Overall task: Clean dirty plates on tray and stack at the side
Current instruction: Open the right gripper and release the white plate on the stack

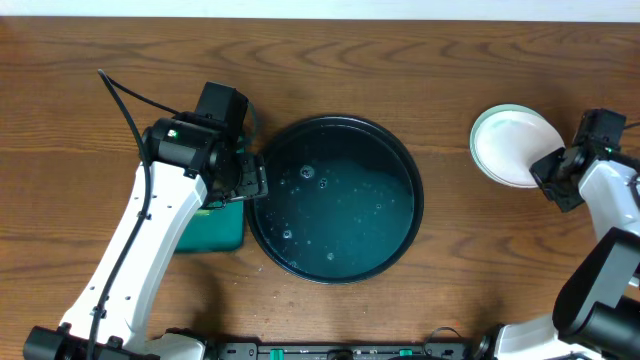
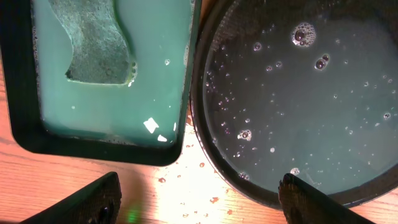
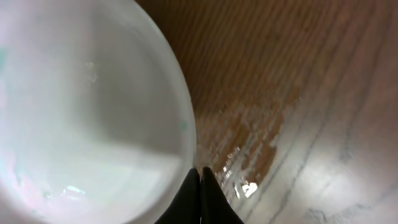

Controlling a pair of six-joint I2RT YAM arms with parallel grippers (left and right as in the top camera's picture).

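The black tray (image 1: 412, 190) sits mid-table holding soapy water and bubbles, with no plate on it. Its rim also shows in the left wrist view (image 2: 202, 118). My left gripper (image 1: 250, 182) is open and empty, well above the wet table between the black tray and a green tray (image 2: 199, 190). The white plates (image 1: 510, 140) lie at the far right; a mint rim shows under the top one. My right gripper (image 1: 553, 172) is shut at the top plate's lower right rim. In the right wrist view the fingers (image 3: 200, 177) close on the plate's edge (image 3: 93, 112).
A green rectangular tray (image 1: 215, 228) with a black rim (image 2: 93, 146) stands left of the black tray, holding pale green liquid and a sponge (image 2: 96, 43). Water drops lie on the wood beside both trays, and beside the plates (image 3: 249, 155).
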